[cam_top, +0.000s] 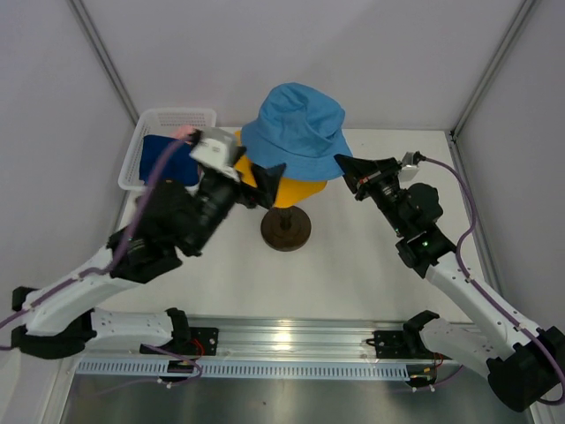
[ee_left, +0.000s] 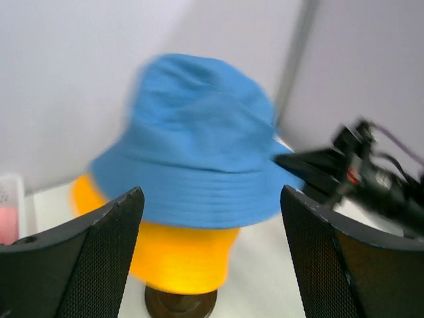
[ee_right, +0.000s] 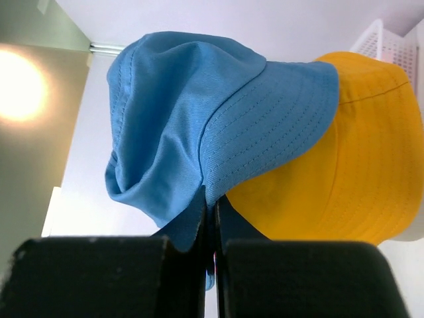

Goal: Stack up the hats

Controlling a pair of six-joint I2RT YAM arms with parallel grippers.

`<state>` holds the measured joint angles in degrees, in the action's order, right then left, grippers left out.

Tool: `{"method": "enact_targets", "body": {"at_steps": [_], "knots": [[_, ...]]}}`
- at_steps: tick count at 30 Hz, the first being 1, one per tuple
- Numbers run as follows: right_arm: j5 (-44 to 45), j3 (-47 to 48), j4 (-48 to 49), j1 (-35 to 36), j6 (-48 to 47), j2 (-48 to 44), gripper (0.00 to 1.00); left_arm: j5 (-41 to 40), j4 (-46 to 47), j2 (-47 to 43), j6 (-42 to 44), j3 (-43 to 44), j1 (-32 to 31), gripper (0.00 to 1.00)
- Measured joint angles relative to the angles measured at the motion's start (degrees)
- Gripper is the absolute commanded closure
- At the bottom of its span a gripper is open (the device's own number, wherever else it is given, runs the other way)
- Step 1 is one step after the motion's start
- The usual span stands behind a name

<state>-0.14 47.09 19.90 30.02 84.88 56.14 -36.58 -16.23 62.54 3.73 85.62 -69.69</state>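
Note:
A light blue hat [cam_top: 296,124] sits tilted over a yellow hat [cam_top: 305,189] on a stand with a dark brown round base [cam_top: 285,228]. My right gripper [cam_top: 346,168] is shut on the blue hat's brim at its right edge. The right wrist view shows the jaws [ee_right: 213,199] pinching the blue hat [ee_right: 218,119] in front of the yellow hat [ee_right: 344,165]. My left gripper [cam_top: 260,181] stands open at the left of the stack, holding nothing. In the left wrist view its gripper [ee_left: 211,195] frames the blue hat [ee_left: 199,132] and yellow hat [ee_left: 179,255].
A white basket [cam_top: 141,150] stands at the back left, holding a dark navy hat [cam_top: 168,155] and a pale pink hat [cam_top: 184,132]. Grey walls close in the table on three sides. The arms' rail runs along the near edge.

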Motion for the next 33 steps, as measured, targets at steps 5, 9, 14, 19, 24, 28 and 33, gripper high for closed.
{"method": "enact_targets", "body": {"at_steps": [5,9,14,19,24,28,33], "knots": [[-2.08,0.00,-0.28,-0.28,-2.97,0.15,1.00,1.75,2.32,-13.25,-17.46,-9.16,16.20,0.14],[-4.92,0.13,-0.35,-1.01,-6.69,0.96,1.00,5.55,2.43,-18.25,-28.17,-13.42,26.08,0.14],[-10.64,0.96,0.15,-2.69,-12.39,2.95,1.00,13.53,2.40,-16.15,-38.49,-14.51,33.38,0.16],[-12.17,1.20,1.79,-2.36,-18.64,3.80,1.00,22.49,3.65,-11.87,-49.29,-16.15,38.27,0.21],[-11.32,0.76,3.02,-1.05,-22.88,3.76,1.00,28.50,4.11,-8.52,-58.03,-18.34,39.23,0.24],[-10.21,-0.17,3.32,-0.74,-24.85,2.91,1.00,30.82,4.61,-8.07,-63.71,-19.50,39.26,0.23],[-9.51,-0.37,3.10,-0.37,-26.84,2.40,1.00,31.91,7.85,-8.61,-68.30,-22.43,39.58,0.25]]}}
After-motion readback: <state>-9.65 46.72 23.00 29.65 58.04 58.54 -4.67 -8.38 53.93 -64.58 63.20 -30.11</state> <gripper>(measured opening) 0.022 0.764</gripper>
